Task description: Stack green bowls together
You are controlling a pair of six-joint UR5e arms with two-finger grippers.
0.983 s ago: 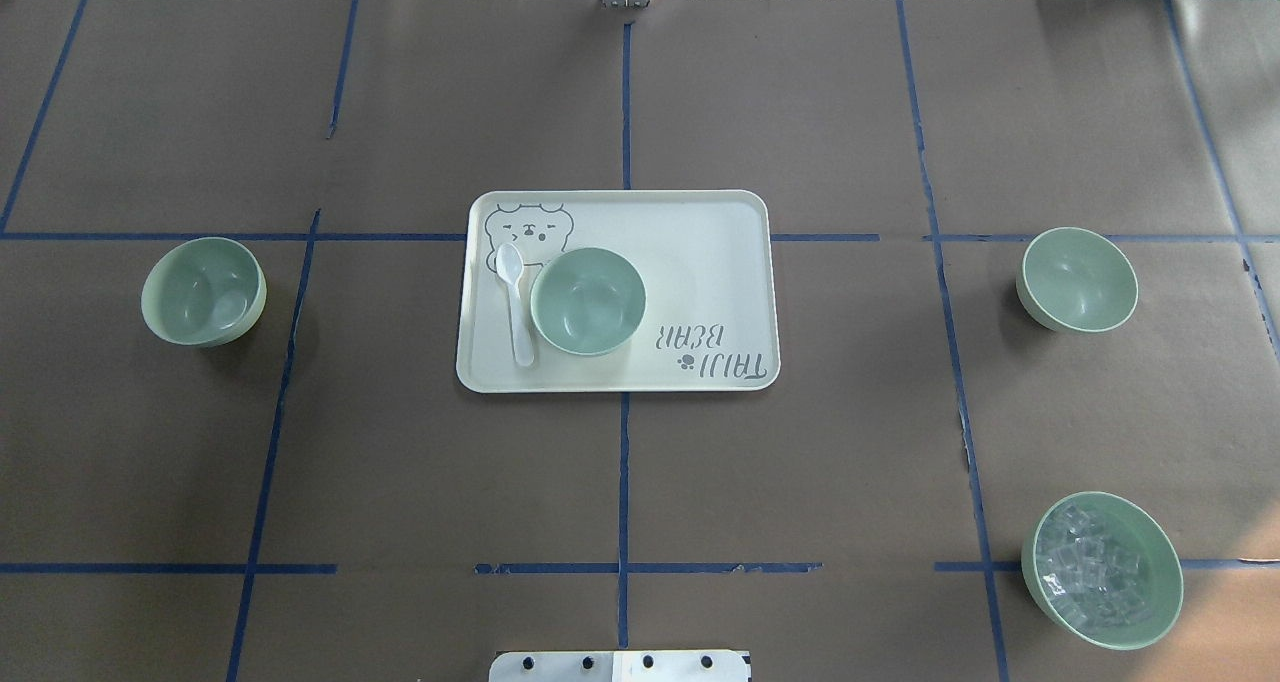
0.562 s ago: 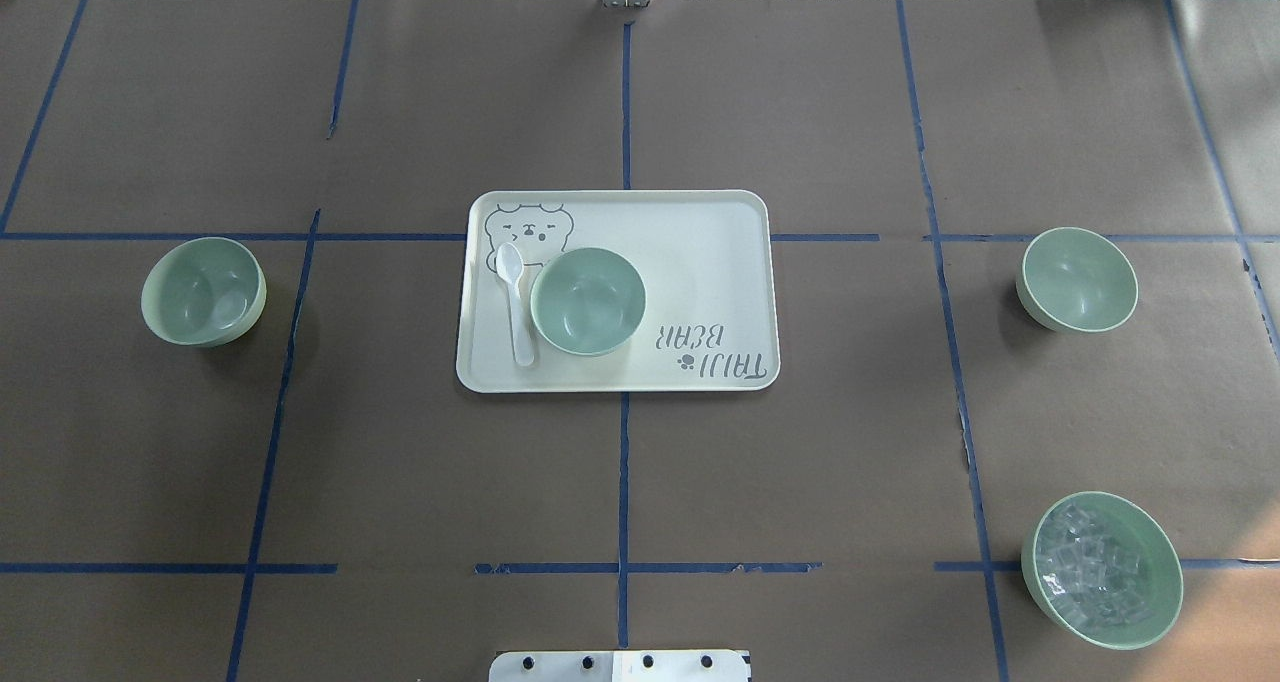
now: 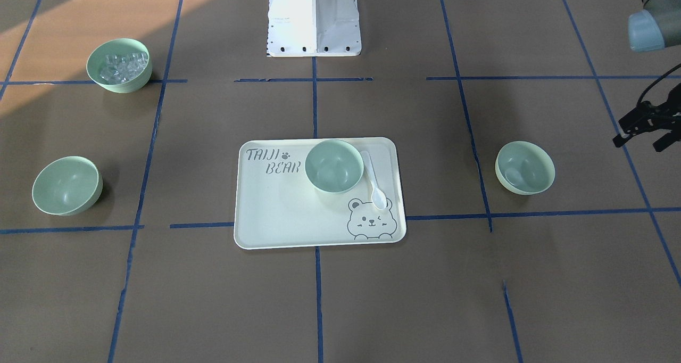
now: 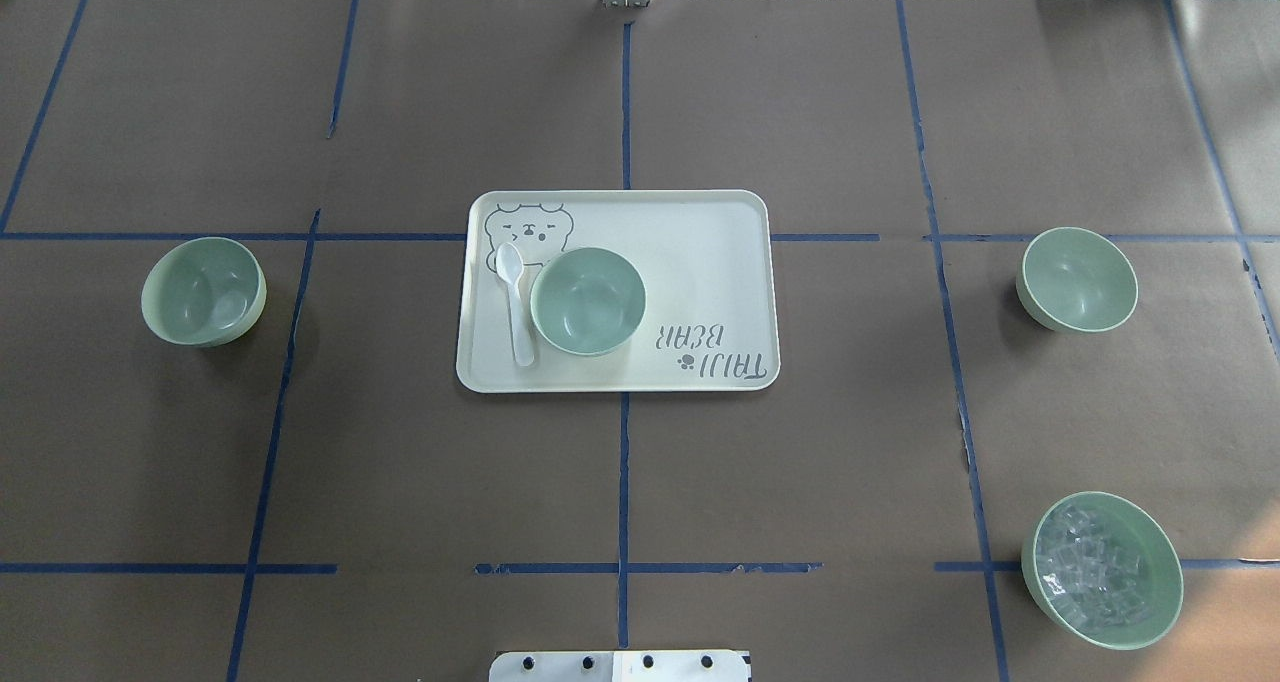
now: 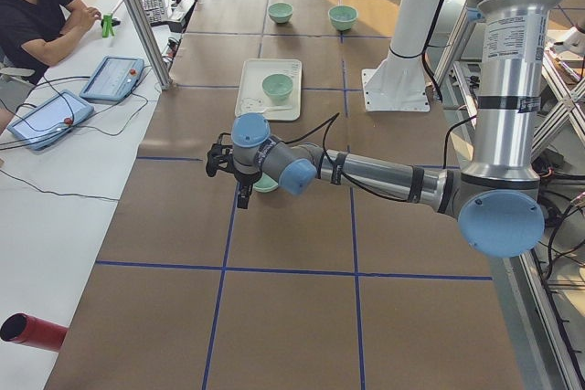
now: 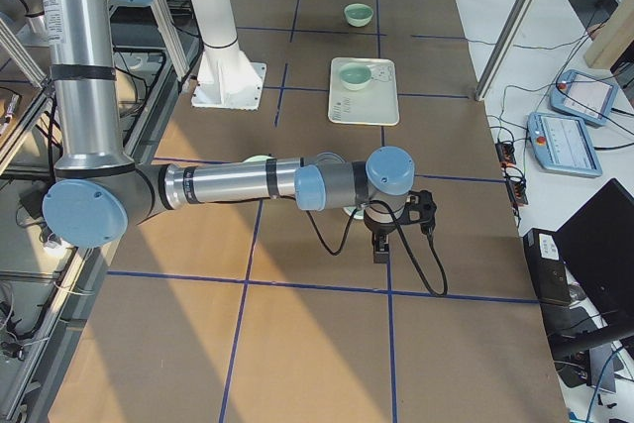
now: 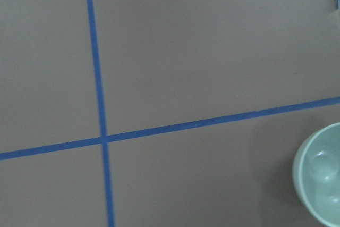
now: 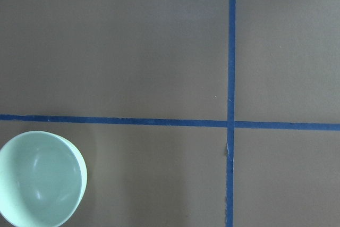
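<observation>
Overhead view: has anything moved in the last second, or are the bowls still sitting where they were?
Nothing has visibly changed in the overhead view. The green bowl on the tray, the green bowl at the left and the green bowl at the right sit where they did, unstacked. The spoon, the tray and the bowl of clear cubes have not shifted either. No gripper shows in that view.
</observation>
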